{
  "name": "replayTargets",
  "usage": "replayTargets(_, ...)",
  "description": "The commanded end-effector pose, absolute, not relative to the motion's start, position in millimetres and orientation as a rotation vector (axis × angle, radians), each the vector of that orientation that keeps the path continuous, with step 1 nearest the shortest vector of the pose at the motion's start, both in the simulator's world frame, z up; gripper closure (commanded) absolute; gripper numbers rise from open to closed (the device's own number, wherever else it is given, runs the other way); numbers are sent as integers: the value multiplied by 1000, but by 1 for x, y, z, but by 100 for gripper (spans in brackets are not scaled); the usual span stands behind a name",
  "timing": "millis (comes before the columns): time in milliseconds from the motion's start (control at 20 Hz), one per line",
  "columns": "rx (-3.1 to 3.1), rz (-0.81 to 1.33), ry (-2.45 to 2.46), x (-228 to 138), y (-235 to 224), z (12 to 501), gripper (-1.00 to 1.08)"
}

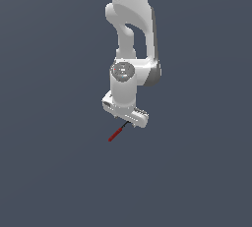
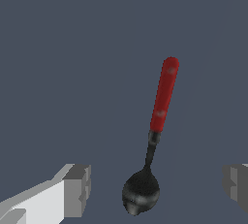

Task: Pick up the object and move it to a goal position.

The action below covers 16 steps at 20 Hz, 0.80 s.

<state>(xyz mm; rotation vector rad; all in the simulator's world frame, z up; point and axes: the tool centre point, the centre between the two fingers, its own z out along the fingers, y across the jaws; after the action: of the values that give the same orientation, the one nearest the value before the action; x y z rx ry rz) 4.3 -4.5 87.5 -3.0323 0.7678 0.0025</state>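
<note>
From my station I read the jaws as spread wide: in the wrist view one grey fingertip (image 2: 77, 189) sits at one edge of the frame and the other at the opposite edge, with a broad gap between them and neither pad touching anything. I take the gripper (image 1: 125, 118) as released, holding nothing.

The object (image 2: 154, 136) lies in that gap. Its rounded black head (image 2: 141, 192) sits between the two fingertips, nearer the one on the white finger body than the other, but clear of both. From the head a thin dark shaft runs up into the red handle (image 2: 164, 94), which extends away from the jaws and leans slightly off the line straight out from them.

In the exterior view I see the same tool as a small sliver just under the white hand: the dark end tucks up beneath the gripper's underside, and the red handle (image 1: 114, 134) pokes out down and toward the exterior view's left. At that size I cannot tell whether the dark end touches the fingers.

Above the hand, the white arm (image 1: 130, 34) rises nearly straight up and out of the frame. Everything else is a flat, even grey-blue surface (image 1: 49, 172) with no visible edges or markings.
</note>
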Motion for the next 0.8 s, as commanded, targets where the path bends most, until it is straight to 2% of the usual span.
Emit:
replayTargets(0, -3014, 2, 852, 4, -7, 79, -92)
replayTargets(750, -2974, 1, 1013, 2, -12, 60, -92)
